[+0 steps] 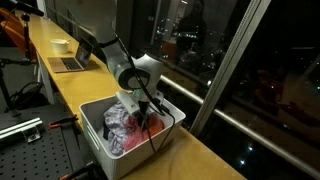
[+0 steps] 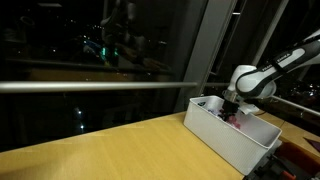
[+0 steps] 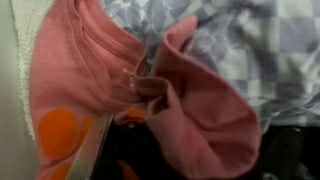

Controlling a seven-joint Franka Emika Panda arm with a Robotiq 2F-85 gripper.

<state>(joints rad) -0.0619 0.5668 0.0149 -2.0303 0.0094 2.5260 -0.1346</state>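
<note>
Claw (image 1: 137, 110) hangs low inside the bin (image 1: 93, 135), its tips sunk among the clothes. Its jaws are about half open, though whether they are closing cannot be told, and cloth fills the wrist view. Right under it lies a crumpled pink cloth (image 3: 200, 115) with an orange patch, folded on itself and touching a checked cloth (image 3: 255, 40) beside it. The bin stands on a wooden table (image 1: 205, 150) along a dark window, well apart from a laptop (image 1: 70, 62).

Crumpled pink cloth (image 3: 190, 100) in white bin (image 1: 95, 140)
</note>
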